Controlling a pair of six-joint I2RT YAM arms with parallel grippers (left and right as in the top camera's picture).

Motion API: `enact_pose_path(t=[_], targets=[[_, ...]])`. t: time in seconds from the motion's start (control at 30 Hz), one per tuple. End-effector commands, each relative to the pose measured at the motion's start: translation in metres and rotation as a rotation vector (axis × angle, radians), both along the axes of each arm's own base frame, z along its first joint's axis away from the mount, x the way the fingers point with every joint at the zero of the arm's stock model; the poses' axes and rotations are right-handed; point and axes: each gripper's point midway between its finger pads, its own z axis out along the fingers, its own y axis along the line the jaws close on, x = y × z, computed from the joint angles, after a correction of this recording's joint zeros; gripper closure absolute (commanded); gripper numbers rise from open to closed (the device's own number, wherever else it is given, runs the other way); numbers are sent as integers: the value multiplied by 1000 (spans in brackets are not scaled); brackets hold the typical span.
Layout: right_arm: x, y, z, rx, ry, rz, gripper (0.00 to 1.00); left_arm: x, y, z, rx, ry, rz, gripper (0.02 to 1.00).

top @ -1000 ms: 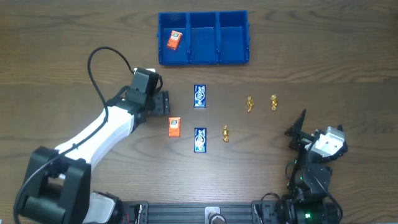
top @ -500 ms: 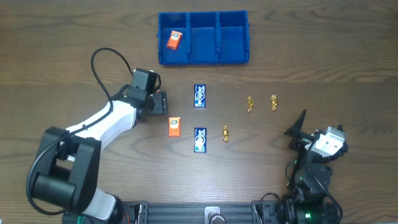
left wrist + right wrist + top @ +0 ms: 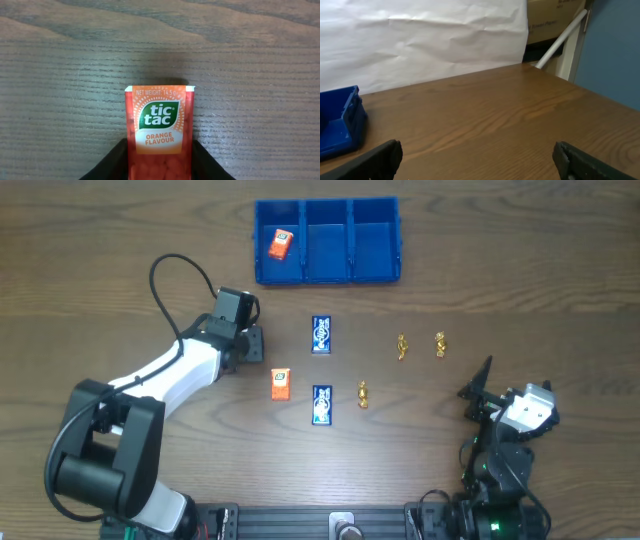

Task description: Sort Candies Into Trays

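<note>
Wooden tabletop (image 3: 120, 240), seen from above. An orange box (image 3: 281, 384) of candy lies flat left of centre, its long axis running near to far. The left gripper (image 3: 256, 346) is down at another beside it. In the left wrist view its fingers (image 3: 116, 161) are closed, one along each long side of that second box, and grip it.

At the far edge sits a blue tray (image 3: 328, 278) with three compartments. A third orange box (image 3: 281, 244) lies in the left one, also lengthwise near to far.

Just right of the loose box are two blue packs (image 3: 321, 335) (image 3: 321, 405), one beyond the other, both pointing near to far. Farther right lie three gold candies (image 3: 363, 394) (image 3: 401, 346) (image 3: 439, 343).

The right gripper (image 3: 478, 388) sits at the near right, well apart from the candies, its fingers released wide.

Behind the tabletop hangs a white sheet (image 3: 420, 40), with a cardboard carton (image 3: 555, 17), a white tube (image 3: 560, 37) and a blue wall (image 3: 615, 60) to one side.
</note>
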Motion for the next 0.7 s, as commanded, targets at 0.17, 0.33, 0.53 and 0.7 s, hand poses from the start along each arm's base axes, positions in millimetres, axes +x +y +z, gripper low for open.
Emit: enact_pose_path(t=[0.17,0.33,0.53,0.7], targets=[[-1,-2,-2,6,3,-12,3,9,-4,4,-18,-13,-9,746],[-1,-2,-2,6,3,-12,3,21,-9,19,-31,-40,-11,752],[-1,-2,-2,6,3,-12,3,57,-21,100,-61,-159,-12,757],[-1,-2,-2,6,3,-12,3,103,-31,175,-85,-308,0,750]])
